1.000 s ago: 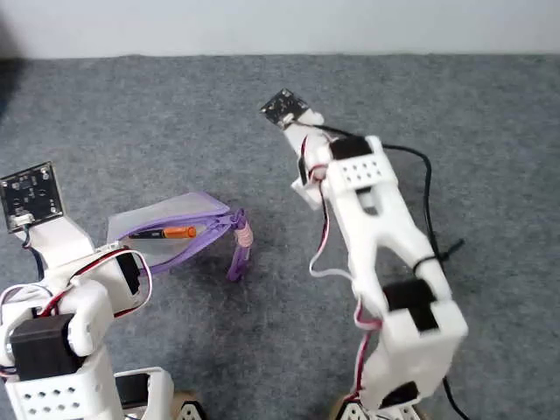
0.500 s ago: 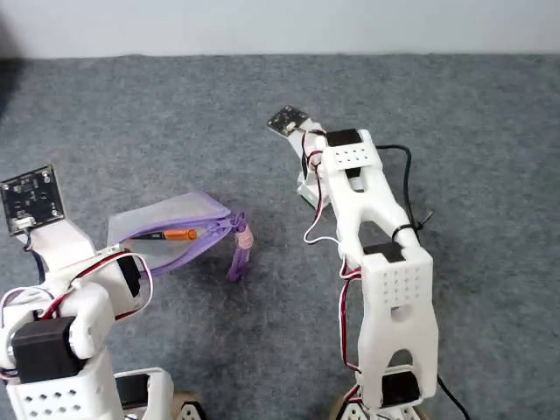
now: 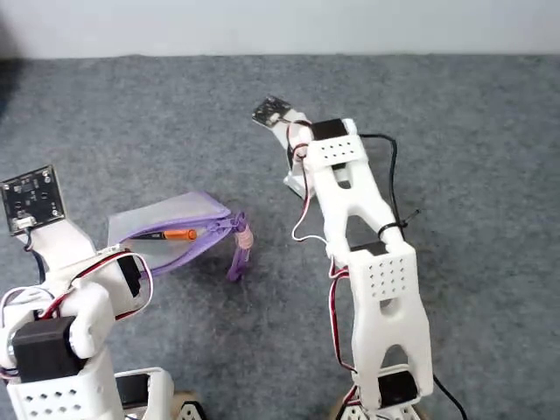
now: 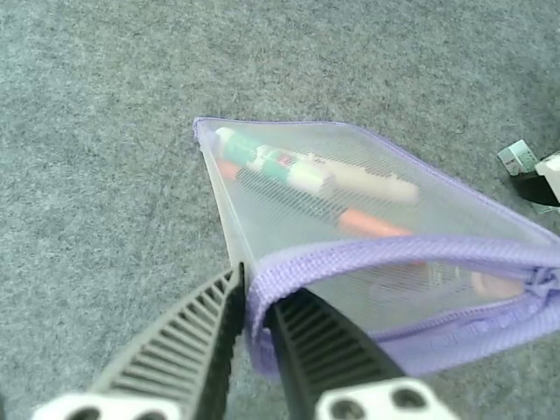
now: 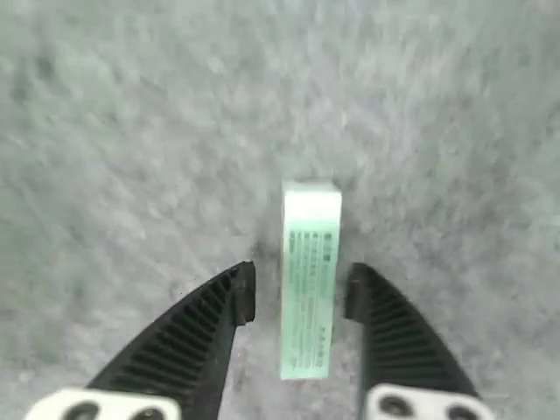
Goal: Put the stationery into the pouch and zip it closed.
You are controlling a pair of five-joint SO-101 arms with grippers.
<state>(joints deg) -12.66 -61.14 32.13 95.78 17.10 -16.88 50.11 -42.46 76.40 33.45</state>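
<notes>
The pouch [image 4: 350, 219] was pinched steady in the left tool [image 4: 254, 293] for loading, while the eraser [image 5: 311, 262] was straddled by the open right tool [image 5: 299, 290].

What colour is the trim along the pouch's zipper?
Purple trim on the pouch; left wrist view shows it best.

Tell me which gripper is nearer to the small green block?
Right. The right gripper, open, straddles the green block; the left gripper is well away from it, shut on the edge of the purple pouch.
</notes>
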